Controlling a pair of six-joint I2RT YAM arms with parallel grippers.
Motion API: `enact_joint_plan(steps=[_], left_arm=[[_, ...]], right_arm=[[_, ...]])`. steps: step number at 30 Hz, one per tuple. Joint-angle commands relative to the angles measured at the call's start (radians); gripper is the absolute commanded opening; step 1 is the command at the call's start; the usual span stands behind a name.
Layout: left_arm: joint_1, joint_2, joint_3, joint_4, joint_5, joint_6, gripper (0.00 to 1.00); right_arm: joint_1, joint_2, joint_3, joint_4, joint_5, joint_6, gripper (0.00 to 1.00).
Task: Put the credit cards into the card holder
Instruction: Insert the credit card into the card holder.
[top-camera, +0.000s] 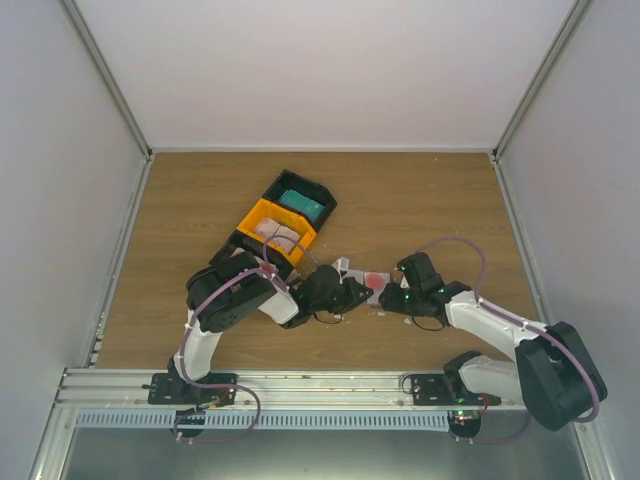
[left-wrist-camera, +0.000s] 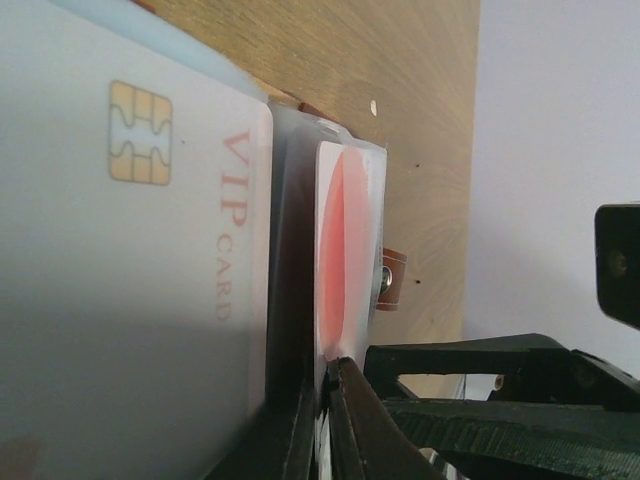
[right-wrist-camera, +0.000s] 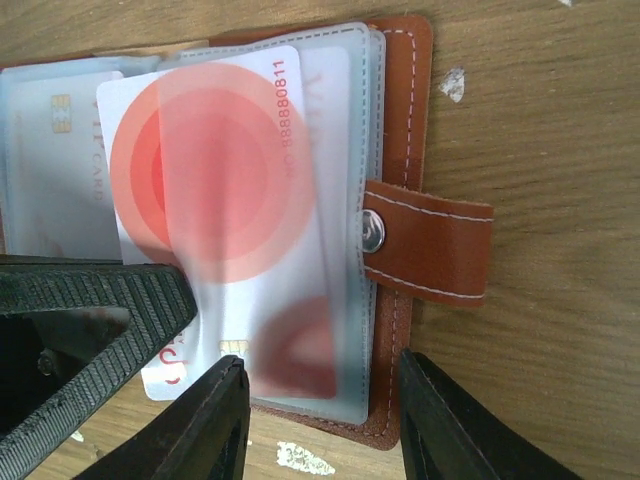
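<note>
Two sets of fingers meet at the card holder (right-wrist-camera: 405, 100), which lies open on the counter (top-camera: 430, 200) near its front-middle, btwn the two arms. Its clear sleeves fan out to the left of the brown leather; the closing tab (right-wrist-camera: 430, 245) w/ its metal snap (right-wrist-camera: 372, 232) sticks out to the right and lies flat on the wood.

The left fingers (left-wrist-camera: 360, 430) are clenched together, w/ hardly any gap. They pinch the left edge of a white card w/ a big red circle (right-wrist-camera: 200, 170), below its middle. In the right wrist view the ribbed left finger comes in from the left and covers part of that edge. The red-circle card sits partway inside a clear sleeve: the sleeve overlaps its right half, its left half is bare. Whether the pinch also catches sleeve plastic, can't tell.

The right fingers (right-wrist-camera: 215, 420) stand about half spread and grip nothing. The holder's lower edge lies btwn them. One finger is over the card's bottom edge, the other just beside the leather corner; contact unclear from this angle.

A second card, whitish-grey w/ gold chip and "VIP CARD" print (left-wrist-camera: 130, 300), sits in a sleeve on the holder's left side.

Farther back, left of ctr: a black bin (top-camera: 318, 190) w/ teal cards (top-camera: 302, 205) and, touching it, an orange bin (top-camera: 255, 218) w/ whitish cards (top-camera: 280, 238).
</note>
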Motion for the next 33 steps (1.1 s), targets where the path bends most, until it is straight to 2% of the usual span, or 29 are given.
enact_joint_plan(steps=[1, 5, 8, 10, 16, 19, 26, 28, 33], left_arm=[[-0.019, -0.029, -0.005, -0.084, 0.019, 0.055, 0.1], [-0.018, -0.094, -0.015, -0.16, 0.015, 0.093, 0.23], [-0.007, -0.138, -0.047, -0.153, 0.053, 0.057, 0.34], [-0.004, -0.165, -0.034, -0.225, 0.059, 0.056, 0.41], [-0.003, -0.193, 0.011, -0.363, 0.061, 0.076, 0.52], [-0.004, -0.201, 0.018, -0.417, 0.045, 0.086, 0.61], [-0.01, -0.237, 0.001, -0.435, 0.015, 0.138, 0.72], [-0.013, -0.249, 0.003, -0.446, -0.003, 0.163, 0.78], [-0.025, -0.303, 0.015, -0.54, -0.098, 0.195, 0.81]], right_arm=[[0.006, -0.037, 0.0, -0.023, 0.024, 0.028, 0.43], [0.006, -0.049, 0.007, -0.028, 0.049, 0.034, 0.44], [0.005, -0.04, 0.013, -0.027, 0.052, 0.033, 0.43], [0.005, -0.034, 0.016, -0.028, 0.053, 0.03, 0.43], [0.005, -0.029, 0.021, -0.028, 0.052, 0.022, 0.43], [0.006, -0.034, 0.021, -0.027, 0.051, 0.022, 0.43], [0.005, -0.043, 0.013, 0.008, 0.001, 0.005, 0.43], [0.005, -0.053, 0.002, 0.031, -0.021, 0.003, 0.44], [0.003, -0.059, -0.002, 0.043, -0.023, 0.007, 0.44]])
